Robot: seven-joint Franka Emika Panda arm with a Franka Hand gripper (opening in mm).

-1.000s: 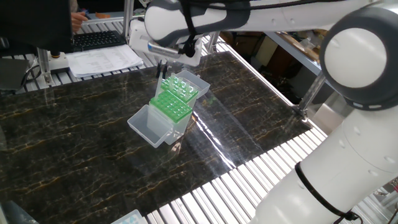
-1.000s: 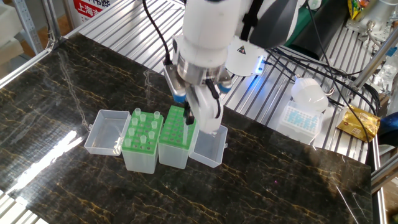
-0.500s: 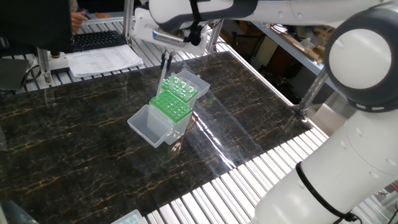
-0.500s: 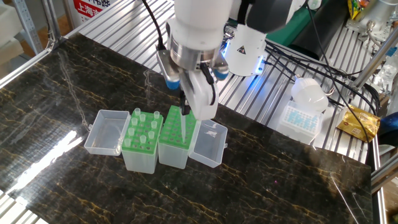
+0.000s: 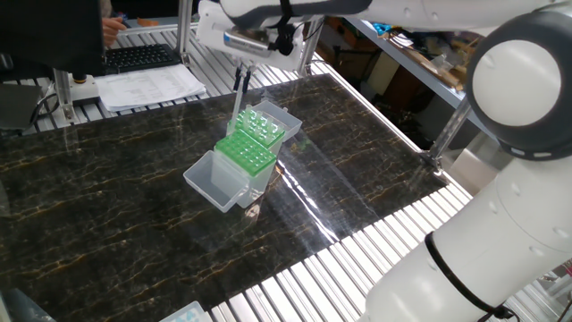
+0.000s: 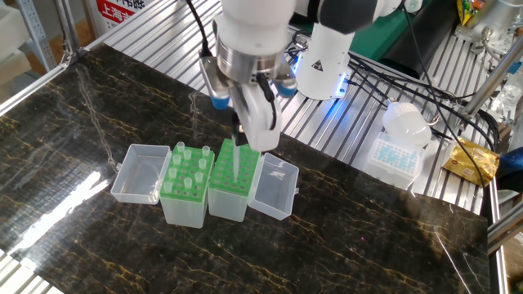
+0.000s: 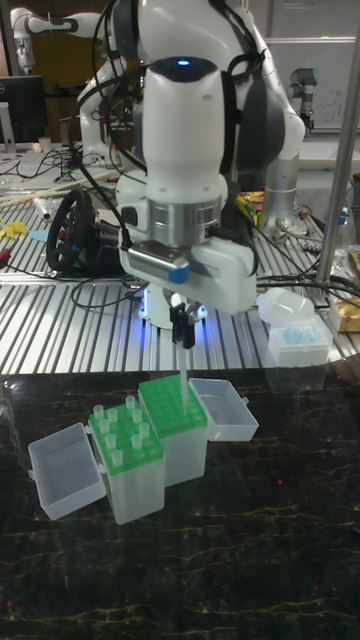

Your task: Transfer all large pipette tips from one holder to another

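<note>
My gripper (image 6: 238,137) is shut on one large pipette tip (image 6: 237,163), a pale clear cone that hangs straight down from the fingers. It hovers just above the right green-topped holder (image 6: 230,181), its point close to the plate. The left holder (image 6: 184,193) carries several large pipette tips (image 6: 187,161) standing upright in its green plate. In the tall fixed view the gripper (image 7: 184,338) holds the tip (image 7: 186,364) over the rear holder (image 7: 172,405), with the loaded holder (image 7: 130,445) in front and to the left. The gripper (image 5: 239,82) is above the right holder only.
Clear hinged lids lie open on both sides of the holders, one left (image 6: 137,173) and one right (image 6: 274,189). A box of blue tips (image 6: 395,157) and a yellow bag (image 6: 473,160) sit on the roller conveyor behind. Papers (image 5: 152,85) lie beyond the table's far edge.
The gripper has risen from the right holder's plate, drawing the pipette tip up out of it. The holders and lids have not moved.
</note>
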